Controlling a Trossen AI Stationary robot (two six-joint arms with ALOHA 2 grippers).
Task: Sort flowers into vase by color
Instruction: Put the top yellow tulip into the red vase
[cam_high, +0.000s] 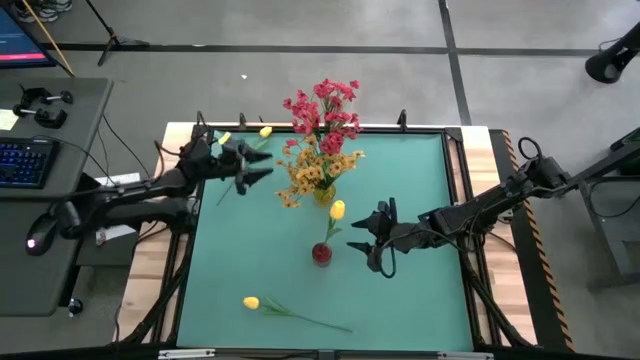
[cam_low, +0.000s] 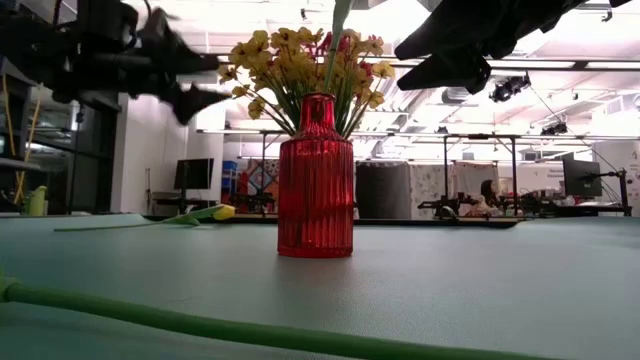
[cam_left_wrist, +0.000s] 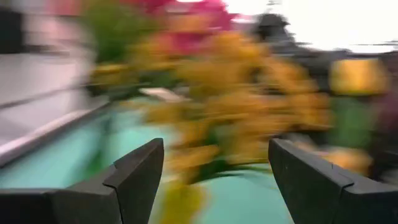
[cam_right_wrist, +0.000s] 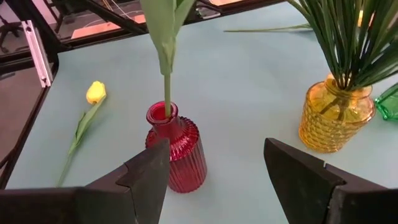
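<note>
While a yellow tulip (cam_right_wrist: 163, 37) stands in the red vase (cam_right_wrist: 175, 148), the right gripper (cam_high: 372, 243) hovers at its 3 o'clock, fingers spread, empty. Left gripper (cam_high: 256, 166), released, sits at 9 o'clock of the yellow vase (cam_right_wrist: 333, 117).

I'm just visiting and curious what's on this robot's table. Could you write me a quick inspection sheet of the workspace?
Surface: teal mat on a wood-edged table.
Job's things: red vase holding one yellow tulip; amber vase packed with orange-yellow blossoms; green vase behind it with pink-red blossoms; loose tulip lying near the front edge; another tulip lying at the back.
Grippers: left gripper open, beside the bouquet; right gripper open, beside the red vase, empty.
Cables: some at the table's left edge.
Surroundings: desk with keyboard to the left; a person seated in the background.
</note>
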